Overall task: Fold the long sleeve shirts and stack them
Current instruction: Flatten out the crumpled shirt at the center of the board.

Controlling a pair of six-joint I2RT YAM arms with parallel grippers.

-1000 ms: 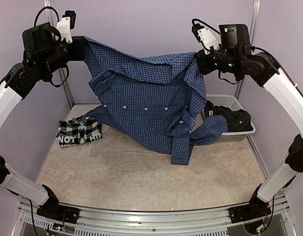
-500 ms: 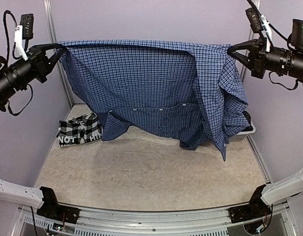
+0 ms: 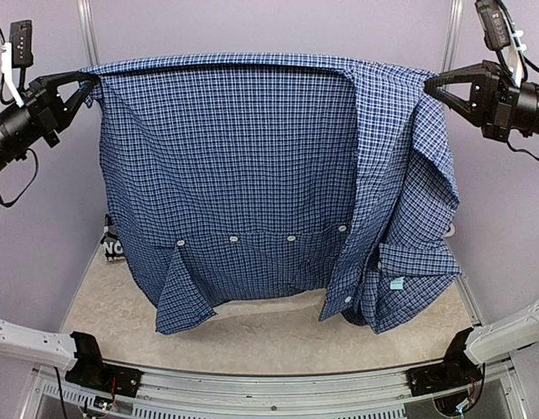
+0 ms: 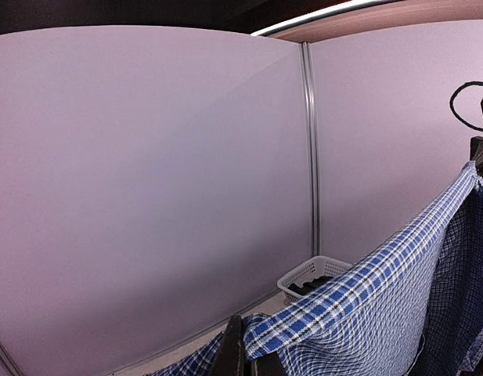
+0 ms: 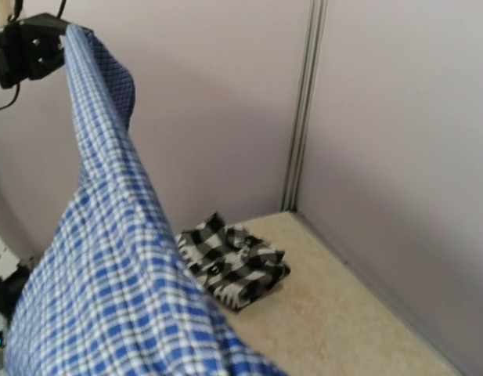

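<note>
The blue check shirt (image 3: 252, 175) hangs spread wide, high over the table, its top edge pulled taut between my two grippers. My left gripper (image 3: 84, 83) is shut on its left upper corner. My right gripper (image 3: 431, 85) is shut on its right upper corner. In the left wrist view my gripper (image 4: 249, 345) pinches the blue cloth (image 4: 366, 305). In the right wrist view the blue cloth (image 5: 108, 274) covers my own fingers. The folded black-and-white plaid shirt (image 5: 233, 262) lies on the table by the back corner. In the top view only a sliver of the plaid shirt (image 3: 110, 249) shows.
A white plastic basket (image 4: 315, 276) with dark clothes stands at the back right by the wall; the blue shirt hides it in the top view. Purple walls close in the back and sides. The beige table (image 3: 252, 336) shows under the shirt's hem.
Both grippers have moved up and further apart with the blue shirt. The shirt is now stretched flat and nearer the camera, hiding the basket and most of the plaid shirt.
</note>
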